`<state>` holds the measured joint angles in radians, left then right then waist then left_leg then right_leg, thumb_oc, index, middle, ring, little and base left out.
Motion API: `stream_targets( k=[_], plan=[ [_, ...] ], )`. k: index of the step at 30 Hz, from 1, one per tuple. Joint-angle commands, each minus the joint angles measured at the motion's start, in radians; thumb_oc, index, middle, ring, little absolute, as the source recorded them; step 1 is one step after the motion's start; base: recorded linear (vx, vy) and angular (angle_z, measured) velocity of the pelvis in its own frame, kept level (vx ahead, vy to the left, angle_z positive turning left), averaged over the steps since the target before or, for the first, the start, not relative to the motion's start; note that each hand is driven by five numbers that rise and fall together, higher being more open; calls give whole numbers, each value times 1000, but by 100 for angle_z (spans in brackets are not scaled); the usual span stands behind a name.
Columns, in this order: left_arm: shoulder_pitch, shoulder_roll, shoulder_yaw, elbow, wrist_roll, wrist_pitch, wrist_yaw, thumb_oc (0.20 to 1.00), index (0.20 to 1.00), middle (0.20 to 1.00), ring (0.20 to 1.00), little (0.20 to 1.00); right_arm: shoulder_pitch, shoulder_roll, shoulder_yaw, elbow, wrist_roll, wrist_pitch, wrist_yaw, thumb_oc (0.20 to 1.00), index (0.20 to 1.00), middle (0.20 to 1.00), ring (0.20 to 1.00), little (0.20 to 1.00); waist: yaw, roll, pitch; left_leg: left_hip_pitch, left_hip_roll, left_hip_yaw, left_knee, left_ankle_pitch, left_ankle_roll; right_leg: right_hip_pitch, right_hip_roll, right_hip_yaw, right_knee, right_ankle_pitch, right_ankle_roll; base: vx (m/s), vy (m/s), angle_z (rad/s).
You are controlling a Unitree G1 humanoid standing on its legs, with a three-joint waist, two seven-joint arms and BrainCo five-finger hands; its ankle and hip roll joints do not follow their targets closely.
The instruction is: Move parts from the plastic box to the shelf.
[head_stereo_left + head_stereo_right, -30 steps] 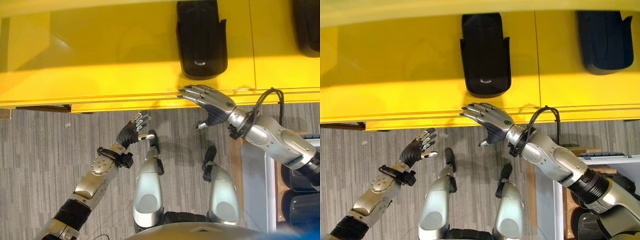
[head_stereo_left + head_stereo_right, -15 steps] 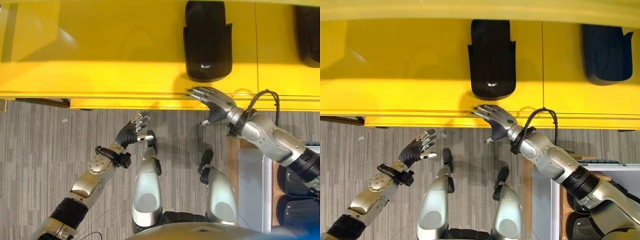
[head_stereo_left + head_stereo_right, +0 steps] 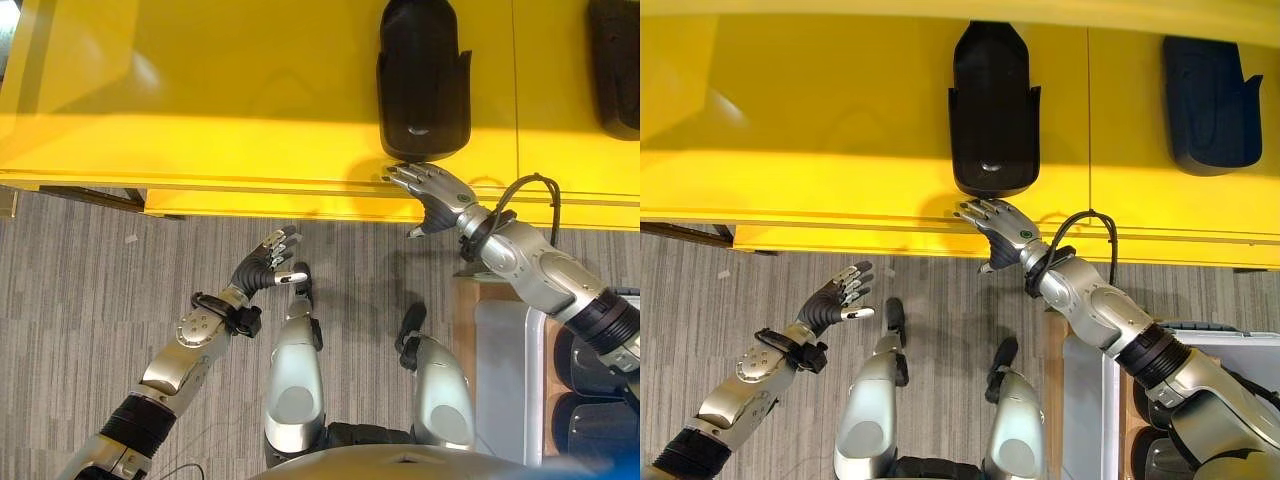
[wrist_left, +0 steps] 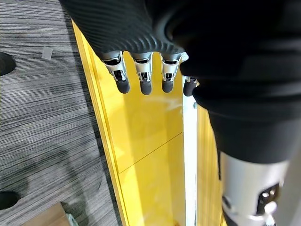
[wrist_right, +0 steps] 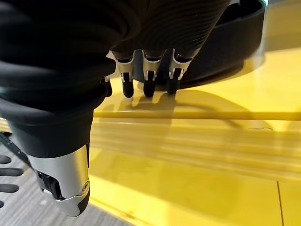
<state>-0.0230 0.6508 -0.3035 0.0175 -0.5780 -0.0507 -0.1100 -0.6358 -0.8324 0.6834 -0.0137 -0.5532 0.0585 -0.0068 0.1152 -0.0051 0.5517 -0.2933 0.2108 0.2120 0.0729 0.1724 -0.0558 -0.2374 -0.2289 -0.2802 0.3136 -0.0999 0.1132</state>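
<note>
yellow shelf (image 3: 200,110) above grey striped floor (image 3: 80,300) | black part (image 3: 422,80) on shelf | both hands' fingers straight, empty

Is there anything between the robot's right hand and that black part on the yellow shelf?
Nothing: in the right eye view the right hand reaches right up to the black moulded plastic part on the yellow shelf.

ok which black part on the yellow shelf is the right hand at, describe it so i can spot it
On the yellow shelf lie two black parts. It is the middle black part, the one whose near end the open right hand reaches; the other part lies further right.
</note>
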Motion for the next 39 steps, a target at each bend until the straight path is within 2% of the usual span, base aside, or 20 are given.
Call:
stream_targets(
  k=[1, 7, 25, 30, 39],
  plan=[
    [19, 7, 27, -69, 0, -27, -28, 1000, 1000, 1000, 1000, 1000, -90, -13, -1, 72, -68, 40, 34, 1000, 1000, 1000, 1000, 1000, 18, -13, -32, 50, 63, 4, 83, -139, -46, -9, -16, -21, -2, 12, 5, 0, 0, 0],
    [25, 10, 37, -73, 0, -21, -43, 1000, 1000, 1000, 1000, 1000, -124, -35, 11, 72, -80, 17, 47, 1000, 1000, 1000, 1000, 1000, 25, -15, -32, 56, 62, 4, 80, -137, -47, -2, -17, -25, -4, 13, 6, 0, 0, 0],
    [40, -10, 42, -66, 16, -19, -74, 1000, 1000, 1000, 1000, 1000, -232, -42, 8, 77, -37, 57, 106, 1000, 1000, 1000, 1000, 1000, 45, -6, -32, 78, 60, 2, 78, -134, -50, 20, -23, -33, 8, 4, 0, 0, 0, 0],
    [41, -14, 36, -64, 18, -19, -76, 1000, 1000, 1000, 1000, 1000, -247, -40, 1, 86, -29, 52, 95, 1000, 1000, 1000, 1000, 1000, 45, -2, -32, 80, 59, 2, 79, -134, -51, 21, -26, -34, 10, 4, 0, 0, 0, 0],
    [39, -26, 29, -71, 18, -15, -79, 1000, 1000, 1000, 1000, 1000, -276, -39, -9, 61, -25, 50, 129, 1000, 1000, 1000, 1000, 1000, 45, 6, -32, 80, 55, 3, 81, -135, -50, 17, -30, -32, 19, 0, -1, 0, 0, 0]
  ],
)
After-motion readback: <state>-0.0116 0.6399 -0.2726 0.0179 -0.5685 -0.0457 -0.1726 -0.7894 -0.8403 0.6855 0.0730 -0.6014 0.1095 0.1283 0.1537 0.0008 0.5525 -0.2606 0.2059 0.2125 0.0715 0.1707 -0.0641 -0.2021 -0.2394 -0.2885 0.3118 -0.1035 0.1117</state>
